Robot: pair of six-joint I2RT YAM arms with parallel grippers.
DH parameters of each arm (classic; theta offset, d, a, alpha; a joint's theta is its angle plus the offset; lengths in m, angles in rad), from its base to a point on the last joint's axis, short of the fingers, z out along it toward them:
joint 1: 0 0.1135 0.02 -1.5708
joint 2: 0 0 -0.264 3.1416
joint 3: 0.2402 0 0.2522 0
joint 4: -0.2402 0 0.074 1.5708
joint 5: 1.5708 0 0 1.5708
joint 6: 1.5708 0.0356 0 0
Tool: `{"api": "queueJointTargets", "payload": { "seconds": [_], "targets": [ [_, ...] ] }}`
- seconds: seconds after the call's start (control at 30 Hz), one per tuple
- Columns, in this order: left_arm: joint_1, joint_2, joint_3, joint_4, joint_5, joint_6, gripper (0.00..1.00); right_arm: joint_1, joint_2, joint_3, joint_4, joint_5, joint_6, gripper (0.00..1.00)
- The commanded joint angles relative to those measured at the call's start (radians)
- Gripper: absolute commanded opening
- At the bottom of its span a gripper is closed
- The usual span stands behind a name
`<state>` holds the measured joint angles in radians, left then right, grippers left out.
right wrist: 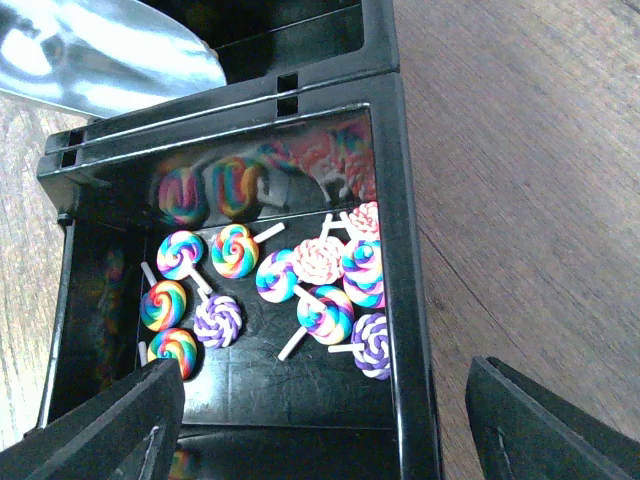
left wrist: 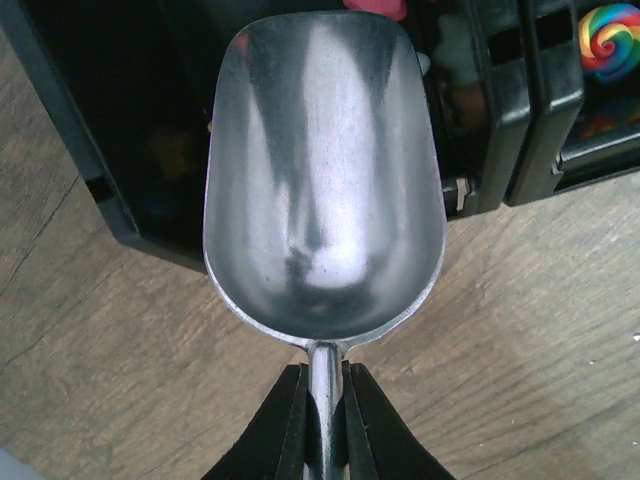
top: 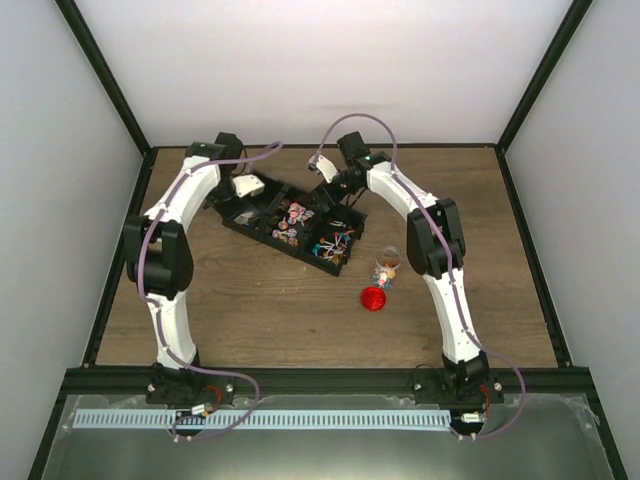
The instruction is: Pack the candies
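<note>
The candies (top: 290,220) are tiny pink, orange and white sweets in the small clear jar right of a black tray (top: 262,228). My left gripper (left wrist: 325,405) is shut on the handle of a silvery metal scoop (left wrist: 325,170). The scoop's bowl is empty and hovers over the tray's near wall (left wrist: 120,225). In the top view this gripper (top: 240,190) is at the tray's left end. My right gripper (right wrist: 325,385) is open and empty above a compartment of swirl lollipops (right wrist: 320,290). In the top view it (top: 335,190) is by the tray's far side. The scoop (right wrist: 100,50) shows beyond the tray.
A small clear jar (top: 388,264) with some coloured contents stands right of the tray. The round red lid (top: 373,298) lies on the wooden table just in front of it. One lollipop (left wrist: 610,35) shows at the upper right of the left wrist view.
</note>
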<state>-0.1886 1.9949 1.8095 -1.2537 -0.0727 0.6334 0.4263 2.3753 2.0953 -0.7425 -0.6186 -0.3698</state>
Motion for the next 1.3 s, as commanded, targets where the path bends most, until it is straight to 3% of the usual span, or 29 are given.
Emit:
{"api": "queueJointTargets", "payload": {
  "seconds": [0.0,0.37,0.67,0.9,1.27],
  "targets": [
    [-0.012,0.041,0.035,0.012,-0.017,0.026,0.04,0.002,0.012,0.048,0.014,0.007,-0.009,0.77],
    [-0.044,0.085,-0.013,0.117,0.015,-0.005,0.04,0.005,0.04,0.045,0.025,-0.041,-0.027,0.51],
    [-0.051,0.047,-0.168,0.374,0.155,-0.129,0.04,0.005,0.035,0.021,0.027,-0.078,-0.062,0.43],
    [-0.077,0.065,-0.213,0.474,0.236,-0.257,0.04,0.006,0.022,-0.001,0.042,-0.083,-0.08,0.39],
    [-0.055,-0.127,-0.51,0.765,0.351,-0.341,0.04,0.003,0.016,-0.003,0.037,-0.063,-0.081,0.38]
  ]
}}
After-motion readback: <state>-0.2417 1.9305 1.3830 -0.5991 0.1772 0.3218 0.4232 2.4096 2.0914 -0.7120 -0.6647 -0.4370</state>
